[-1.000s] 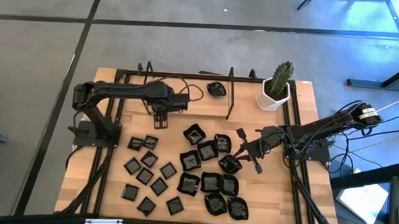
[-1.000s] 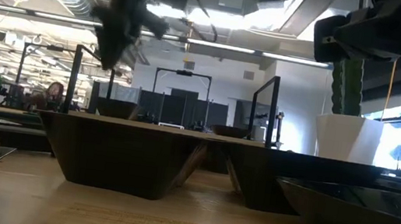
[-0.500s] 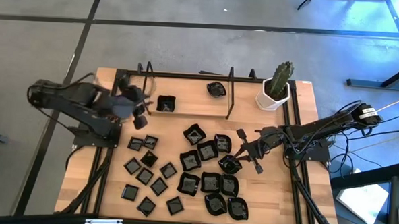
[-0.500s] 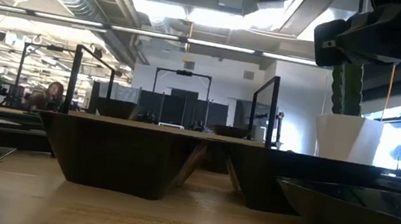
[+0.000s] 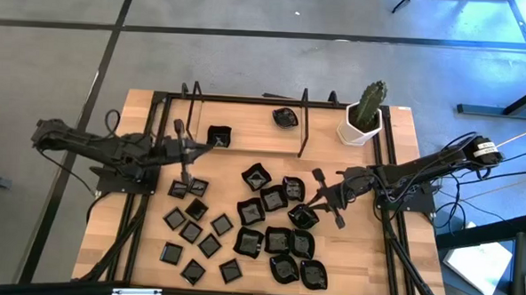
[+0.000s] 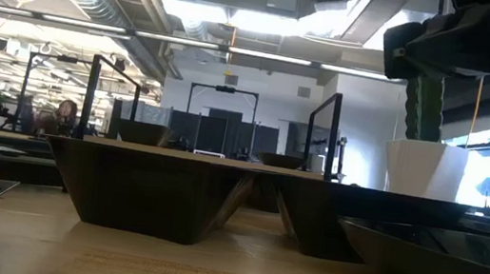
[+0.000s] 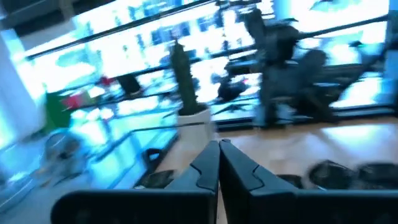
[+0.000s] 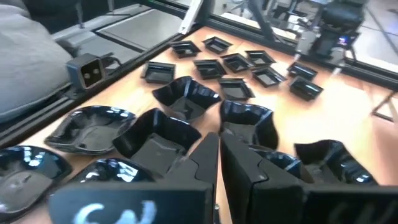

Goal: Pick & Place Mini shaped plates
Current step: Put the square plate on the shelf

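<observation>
The mini shaped plates (image 5: 269,219) crowd the surface's (image 5: 365,250) center. The left gripper (image 5: 180,131), pinched closed and empty, sits at nine o'clock; the right gripper (image 5: 318,178), also closed, at three. A cactus pot (image 5: 363,127) stands at one o'clock.

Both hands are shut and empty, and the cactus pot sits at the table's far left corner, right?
Not quite. The cactus pot sits at the far right corner, as the high view shows. The rest holds: the left hand is shut and empty above the small square plates, and the right hand is shut and empty over the larger plates.
</observation>
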{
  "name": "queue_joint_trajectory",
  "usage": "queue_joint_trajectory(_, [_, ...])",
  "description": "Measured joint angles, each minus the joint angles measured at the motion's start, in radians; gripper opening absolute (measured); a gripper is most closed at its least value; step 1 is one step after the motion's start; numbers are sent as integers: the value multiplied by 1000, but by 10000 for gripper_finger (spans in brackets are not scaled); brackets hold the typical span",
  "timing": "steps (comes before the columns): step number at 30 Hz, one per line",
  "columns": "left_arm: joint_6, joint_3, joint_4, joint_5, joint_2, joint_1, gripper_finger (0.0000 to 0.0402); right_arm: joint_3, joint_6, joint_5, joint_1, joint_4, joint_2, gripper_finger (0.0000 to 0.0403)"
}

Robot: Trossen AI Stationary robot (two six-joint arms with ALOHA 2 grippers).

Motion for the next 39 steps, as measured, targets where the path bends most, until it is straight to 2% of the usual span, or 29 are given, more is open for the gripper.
queue_joint_trajectory(4, [-5, -53, -12, 50, -108, 40, 2, 0, 3, 18, -1, -3, 0, 21])
queue_joint_trajectory(10, [0, -58, -93, 81, -349, 41, 2, 0, 20, 17, -1, -8, 0, 21])
queue_joint_trajectory(13, [34, -114, -85, 108, -410, 41, 2, 0, 20, 17, 0, -8, 0, 21])
queue_joint_trajectory(18, [99, -286, 18, 113, -475, 45, 2, 0, 7, 30, 0, 12, 0, 21])
queue_joint_trajectory(22, [89, -373, 91, 113, -530, 44, 2, 0, 5, 102, 0, 28, 0, 21])
queue_joint_trajectory(25, [102, -392, 61, 94, -555, 44, 2, 0, 33, 139, 0, 88, 0, 21])
queue_joint_trajectory(32, [1, -392, -134, 44, -554, 44, 1, 0, 129, 139, 0, 150, 0, 21])
queue_joint_trajectory(37, [-37, -391, -135, 0, -548, 44, 2, 3, 172, 156, 0, 166, 0, 21])
queue_joint_trajectory(39, [-37, -391, -131, 2, -548, 44, 3, 39, 212, 171, -8, 117, 17, 16])
